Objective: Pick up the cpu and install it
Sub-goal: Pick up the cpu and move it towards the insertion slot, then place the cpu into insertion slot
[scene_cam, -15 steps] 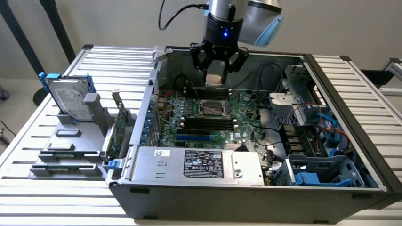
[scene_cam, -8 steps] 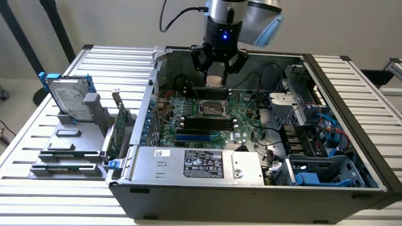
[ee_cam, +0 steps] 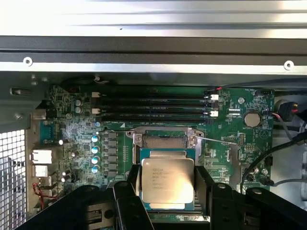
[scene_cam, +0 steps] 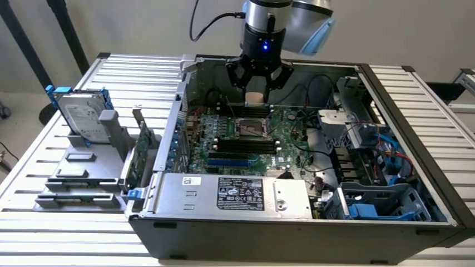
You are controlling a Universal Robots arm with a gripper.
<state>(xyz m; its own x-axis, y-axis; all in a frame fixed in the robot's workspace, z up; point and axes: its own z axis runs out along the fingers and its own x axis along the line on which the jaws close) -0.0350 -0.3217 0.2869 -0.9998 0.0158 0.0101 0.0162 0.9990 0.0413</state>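
Exterior view: at the left of the frame a hard drive (scene_cam: 80, 114) in blue brackets stood upright in a grey rack (scene_cam: 74, 186) on the slatted table (scene_cam: 33, 158), and just to the right of it a green circuit card (scene_cam: 138, 158) stood on edge. An open computer case (scene_cam: 297, 236) filled the middle and right of the frame, with the motherboard (scene_cam: 248, 146) lying flat inside it. At upper centre the gripper (scene_cam: 255, 94) hung over the board, above the empty socket (scene_cam: 252, 129). In the wrist view the gripper (ee_cam: 167, 191) was clamped on the cpu (ee_cam: 167, 184), its black fingers (ee_cam: 205, 184) pressing opposite edges, the silver top facing the camera. The chip was lifted clear of the board and partly overlapped the open socket (ee_cam: 165, 140). In the exterior view a label-bearing power supply (scene_cam: 233, 194) sat at lower centre and a blue drive cage (scene_cam: 375, 208) at lower right.
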